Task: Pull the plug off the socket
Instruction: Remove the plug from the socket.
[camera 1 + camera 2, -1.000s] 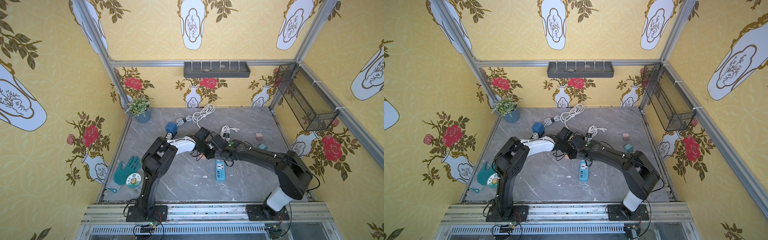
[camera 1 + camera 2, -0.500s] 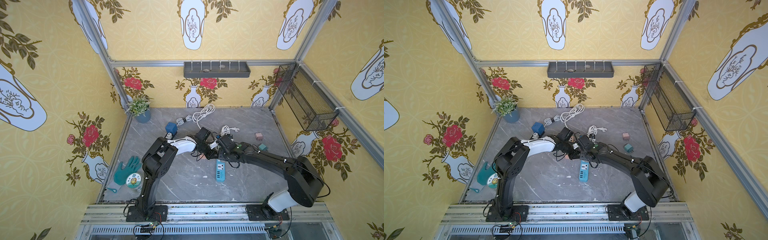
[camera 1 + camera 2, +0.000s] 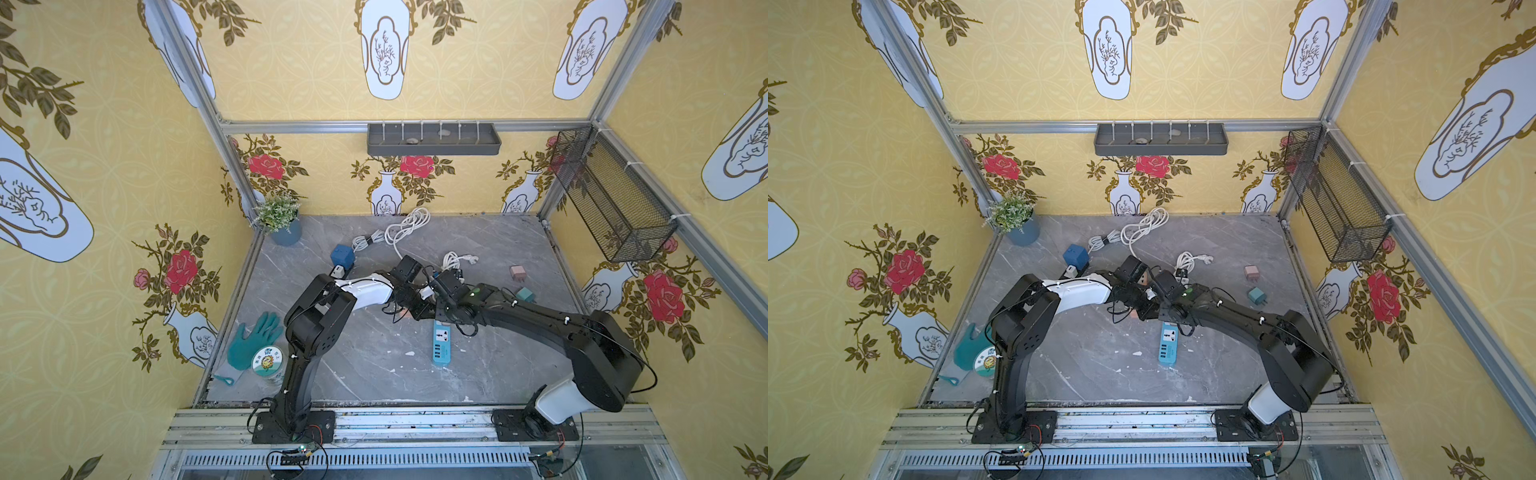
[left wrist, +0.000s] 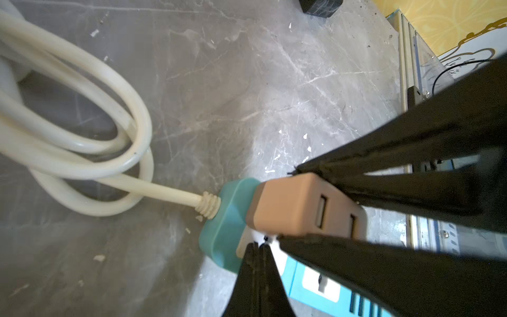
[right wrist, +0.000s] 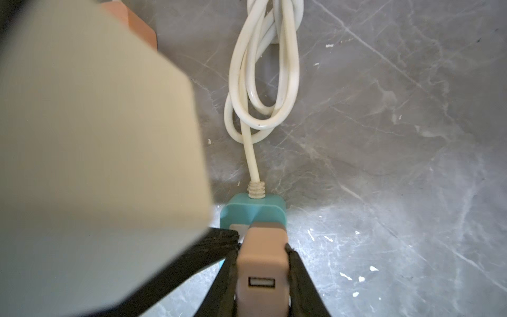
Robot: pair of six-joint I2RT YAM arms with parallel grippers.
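Glove lies well left of the blue power strip. Both arms bend low over its far end. There the right gripper is clamped on the pink plug. The left gripper, pinched together, rests just beside. White cord coils beyond.

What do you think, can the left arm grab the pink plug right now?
Probably not. The right gripper is shut on the pink plug, covering both its sides, and the left gripper is shut, tip on the power strip beside it.
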